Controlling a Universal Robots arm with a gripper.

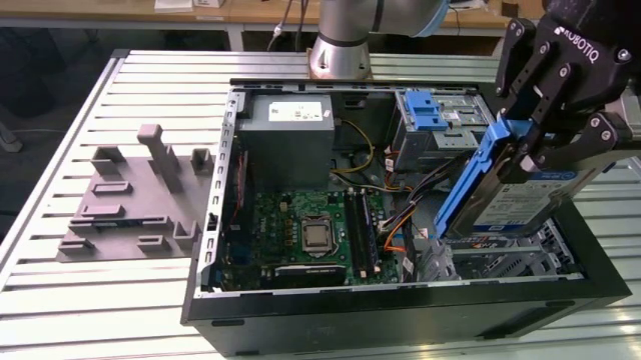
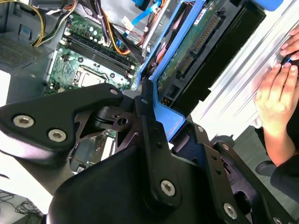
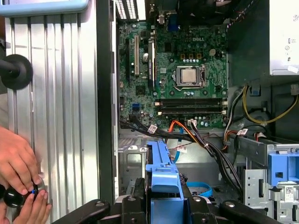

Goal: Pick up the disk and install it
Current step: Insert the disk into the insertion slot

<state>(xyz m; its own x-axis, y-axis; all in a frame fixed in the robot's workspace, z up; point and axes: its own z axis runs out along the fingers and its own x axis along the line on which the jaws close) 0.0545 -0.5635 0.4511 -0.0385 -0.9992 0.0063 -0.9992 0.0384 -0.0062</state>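
While the disk point(image 1: 516, 204) hangs above the open computer case point(image 1: 401, 304), not yet seated in it, we see it tilted on edge over the case's drive-bay corner. Its white label with the blue band faces outward. The hand point(image 1: 551, 154) is clamped on the disk, with its black fingers point(image 1: 531, 90) pressed against the blue bracket point(image 1: 470, 180) that frames the drive. In the second wrist view we see the drive's green circuit-board side and its connector edge, with the bracket caught between the fingers.

Inside the case, the motherboard point(image 1: 290, 225) lies flat on the case floor, with the processor socket point(image 1: 315, 234) near its middle. The grey power supply point(image 1: 285, 139) fills the back left corner of the case in the exterior view, and the arm's base point(image 1: 341, 49) stands behind the case's long back side. A blue latch point(image 1: 425, 112) sits on the metal drive cage beside the power supply. Orange, yellow and black cables point(image 1: 391, 225) run from the motherboard toward the bay beneath the disk.

The case rests on a slatted aluminium surface point(image 1: 60, 292). A grey fixture point(image 1: 125, 199) with upright blocks lies beside the case, apart from its wall. In the first wrist view a person's hands point(image 3: 18, 168) rest on the surface near the case wall, fingertips on a small black knob point(image 3: 14, 197).
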